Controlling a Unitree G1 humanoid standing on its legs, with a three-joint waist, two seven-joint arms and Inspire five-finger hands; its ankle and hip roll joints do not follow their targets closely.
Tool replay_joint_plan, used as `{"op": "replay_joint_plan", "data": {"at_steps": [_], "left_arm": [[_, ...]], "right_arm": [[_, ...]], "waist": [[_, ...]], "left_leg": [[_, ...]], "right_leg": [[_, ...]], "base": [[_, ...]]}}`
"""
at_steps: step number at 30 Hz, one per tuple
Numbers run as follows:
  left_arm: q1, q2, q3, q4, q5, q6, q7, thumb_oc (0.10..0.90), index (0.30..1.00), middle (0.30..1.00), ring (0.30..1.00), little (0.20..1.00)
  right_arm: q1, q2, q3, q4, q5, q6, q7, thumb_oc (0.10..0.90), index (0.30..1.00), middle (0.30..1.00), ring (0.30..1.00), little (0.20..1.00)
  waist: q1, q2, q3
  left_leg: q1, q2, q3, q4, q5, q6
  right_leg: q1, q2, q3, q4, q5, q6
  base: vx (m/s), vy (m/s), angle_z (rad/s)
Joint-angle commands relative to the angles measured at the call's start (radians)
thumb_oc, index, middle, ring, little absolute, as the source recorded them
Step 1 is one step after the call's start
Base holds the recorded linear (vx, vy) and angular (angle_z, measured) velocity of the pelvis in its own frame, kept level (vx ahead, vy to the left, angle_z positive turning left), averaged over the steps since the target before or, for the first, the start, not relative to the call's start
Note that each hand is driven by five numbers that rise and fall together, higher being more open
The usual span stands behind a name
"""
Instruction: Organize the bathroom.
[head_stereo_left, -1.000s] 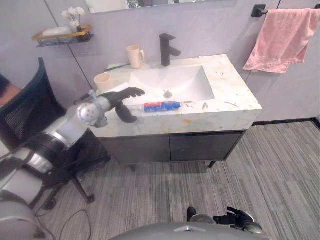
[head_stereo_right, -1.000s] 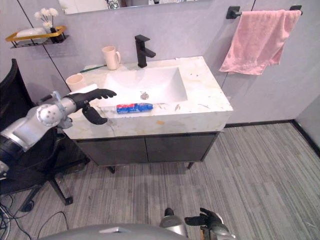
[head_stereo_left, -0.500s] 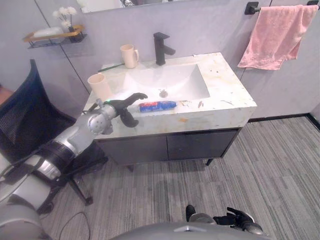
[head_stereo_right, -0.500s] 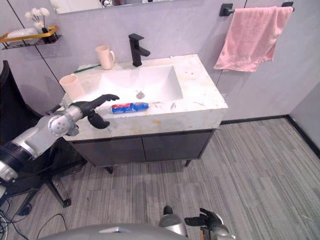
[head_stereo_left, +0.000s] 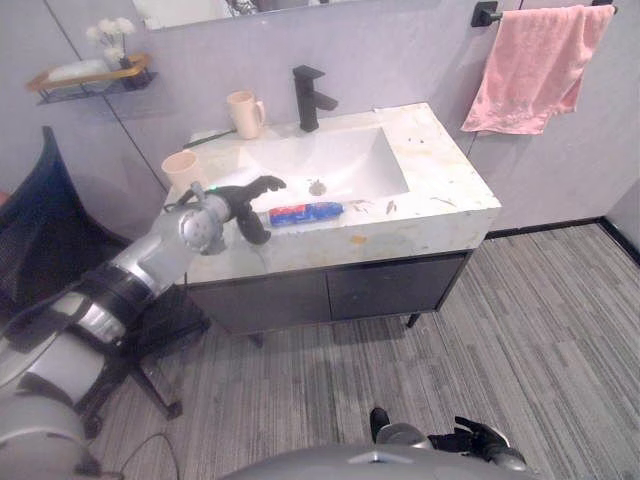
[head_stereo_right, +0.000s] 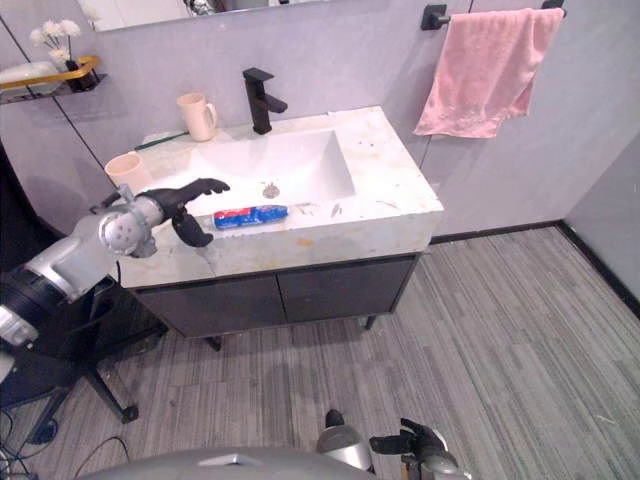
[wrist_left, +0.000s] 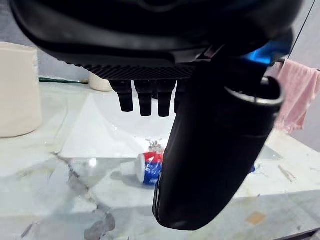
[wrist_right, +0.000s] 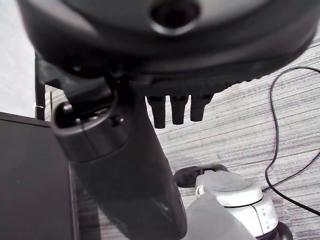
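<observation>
Marble tabletop with sunken white basin. Blue-red tube lies on front strip, before basin. Beige cup stands at left edge; handled mug and green toothbrush at back left, black faucet behind basin.

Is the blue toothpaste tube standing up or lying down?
Lying down: the toothpaste tube lies flat on the countertop along the sink's front edge, just past the open left hand.
</observation>
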Motion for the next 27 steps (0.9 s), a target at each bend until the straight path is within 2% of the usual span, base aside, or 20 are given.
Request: {"op": "replay_joint_plan", "data": {"at_steps": [1,8,11,16,27], "left_arm": [[-0.268,0.047,0.024,-0.004,-0.027,0.016,0.041,0.8,0.9,0.9,0.9,0.9],[-0.347,0.056,-0.014,0.005,-0.07,0.072,-0.035,0.8,0.9,0.9,0.9,0.9],[-0.369,0.058,-0.039,0.029,-0.092,0.105,-0.102,0.8,0.9,0.9,0.9,0.9],[-0.375,0.053,-0.04,0.049,-0.102,0.12,-0.115,0.8,0.9,0.9,0.9,0.9],[-0.384,0.066,-0.022,0.15,-0.134,0.041,-0.098,0.8,0.9,0.9,0.9,0.9]], "right_arm": [[-0.051,-0.045,0.01,0.023,-0.025,-0.04,0.008,0.8,0.9,0.9,0.9,0.9],[-0.051,-0.049,0.016,0.023,-0.022,-0.043,0.005,0.8,0.9,0.9,0.9,0.9],[-0.054,-0.058,0.016,0.026,-0.023,-0.039,-0.002,0.8,0.9,0.9,0.9,0.9],[-0.059,-0.064,0.015,0.027,-0.023,-0.032,-0.002,0.8,0.9,0.9,0.9,0.9],[-0.073,-0.069,0.029,0.027,-0.014,-0.025,0.005,0.8,0.9,0.9,0.9,0.9]], "waist": [[-0.005,0.035,-0.001],[-0.016,0.044,-0.002],[-0.019,0.048,0.002],[-0.018,0.049,0.004],[-0.002,0.043,0.004]], "left_leg": [[-0.005,-0.012,-0.063,0.043,-0.07,0.02],[-0.008,-0.009,-0.058,0.045,-0.063,0.013],[-0.011,-0.007,-0.056,0.052,-0.06,0.01],[-0.015,-0.006,-0.058,0.056,-0.058,0.008],[-0.026,-0.006,-0.062,0.064,-0.055,0.009]], "right_leg": [[0.039,0.032,0.045,0.029,-0.168,0.051],[0.041,0.037,0.05,0.025,-0.167,0.05],[0.045,0.038,0.048,0.022,-0.169,0.046],[0.045,0.039,0.046,0.02,-0.168,0.044],[0.043,0.035,0.033,0.026,-0.171,0.038]], "base": [[0.01,-0.02,-0.07],[0.01,-0.009,-0.04],[0.01,0.004,-0.06],[0.0,0.0,0.0],[0.0,0.0,0.0]]}}
